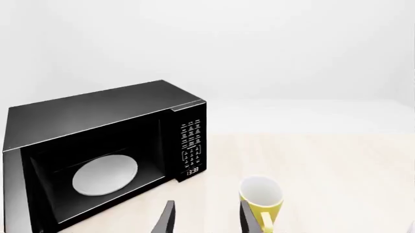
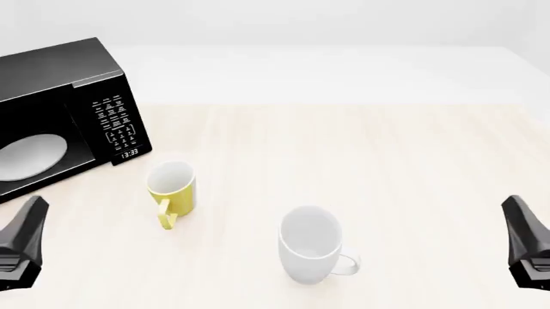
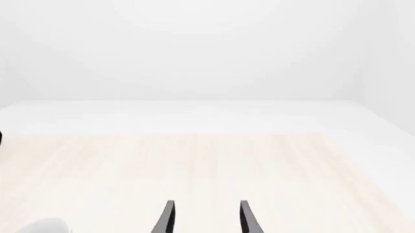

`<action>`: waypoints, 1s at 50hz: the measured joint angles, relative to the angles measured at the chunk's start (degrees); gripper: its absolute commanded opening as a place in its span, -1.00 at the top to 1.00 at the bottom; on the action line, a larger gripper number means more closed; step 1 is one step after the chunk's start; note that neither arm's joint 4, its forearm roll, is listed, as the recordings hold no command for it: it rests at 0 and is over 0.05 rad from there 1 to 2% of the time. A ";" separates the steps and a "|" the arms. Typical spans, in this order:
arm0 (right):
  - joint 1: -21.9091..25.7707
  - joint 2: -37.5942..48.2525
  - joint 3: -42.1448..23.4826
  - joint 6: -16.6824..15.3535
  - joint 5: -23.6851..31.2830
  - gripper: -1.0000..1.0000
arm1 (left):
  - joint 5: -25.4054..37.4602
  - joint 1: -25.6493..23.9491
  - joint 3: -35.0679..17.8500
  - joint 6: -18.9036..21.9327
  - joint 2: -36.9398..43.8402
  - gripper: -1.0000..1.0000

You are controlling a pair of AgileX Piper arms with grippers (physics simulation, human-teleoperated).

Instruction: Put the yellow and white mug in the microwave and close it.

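The yellow and white mug [image 2: 171, 187] stood upright on the counter [image 2: 387, 161] at left of centre in the front view, handle toward the camera, just right of the microwave [image 2: 60, 106] in the upper left. A white mug [image 2: 311, 244] sat lower centre. The left end effector [image 1: 206, 217] and right end effector [image 3: 206, 217] were both released, grasping nothing.

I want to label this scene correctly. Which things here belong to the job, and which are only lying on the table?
Belong to the job:
- yellow and white mug, upright in front of the microwave
- microwave, its inside and white turntable plate in view
- left hand, open, nearest the mug

Only lying about:
- white mug, upright, nearer the middle of the table
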 measured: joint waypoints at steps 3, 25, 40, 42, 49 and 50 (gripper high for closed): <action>0.02 0.08 -0.04 -0.01 -0.02 -1.00 | 0.05 -0.02 -0.10 -0.76 0.34 -1.00; 0.07 0.29 -0.15 -0.04 -0.07 -1.00 | 2.94 -2.21 -1.95 -3.13 1.19 -1.00; 0.07 0.33 -0.16 -0.05 -0.08 -1.00 | 8.23 -6.07 -4.00 -2.91 1.05 -1.00; 0.07 0.33 -0.16 -0.05 -0.08 -1.00 | 8.87 -6.56 -4.24 -2.95 1.10 -1.00; 0.07 0.35 -0.16 -0.05 -0.08 -1.00 | 10.36 -8.40 -4.87 -3.46 2.18 -1.00; 0.07 0.35 -0.16 -0.05 -0.08 -1.00 | 10.53 -8.61 -4.95 -3.57 2.37 -1.00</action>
